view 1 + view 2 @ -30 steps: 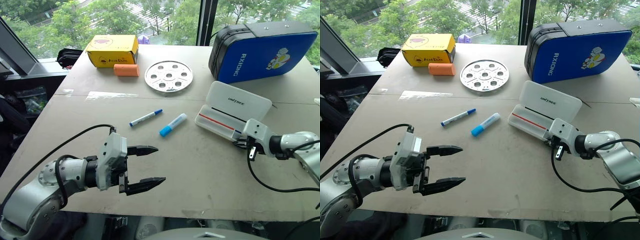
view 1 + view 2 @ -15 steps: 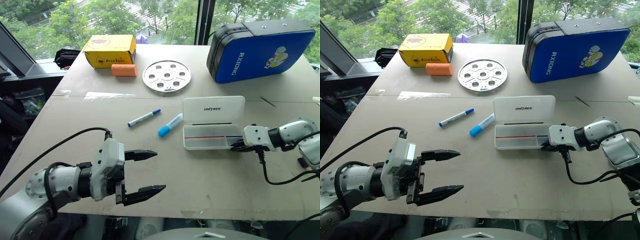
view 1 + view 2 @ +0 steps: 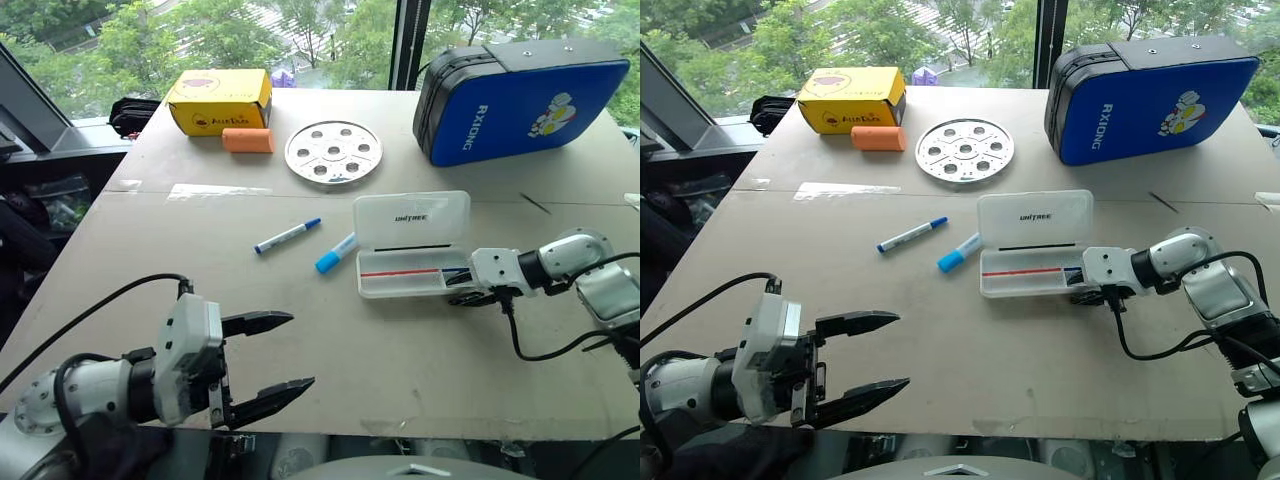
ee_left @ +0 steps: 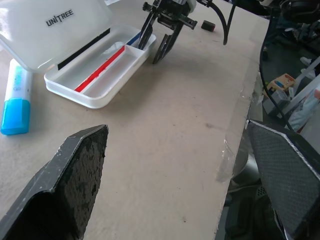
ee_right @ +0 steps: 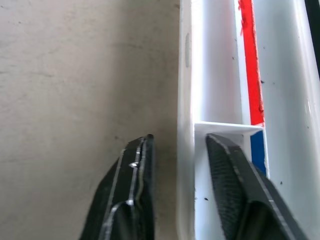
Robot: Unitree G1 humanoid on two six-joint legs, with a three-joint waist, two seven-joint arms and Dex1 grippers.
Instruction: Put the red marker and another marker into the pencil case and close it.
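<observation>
White pencil case (image 3: 405, 248) lies open mid-counter (image 3: 400, 360), no marker inside. Right gripper (image 4: 161, 42) reaches in slanting down from the right, fingers apart, straddling the case's front wall. Left gripper (image 3: 268, 358) hovers at near edge, fingers wide apart.

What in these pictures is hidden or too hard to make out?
- Whether the right gripper still pinches the case wall: its fingers straddle it, contact unclear.
- Print on the two markers on the table: too small in the head views.
- Yellow box lettering: too small.
- Black thing behind that box: partly hidden by the table edge.
</observation>
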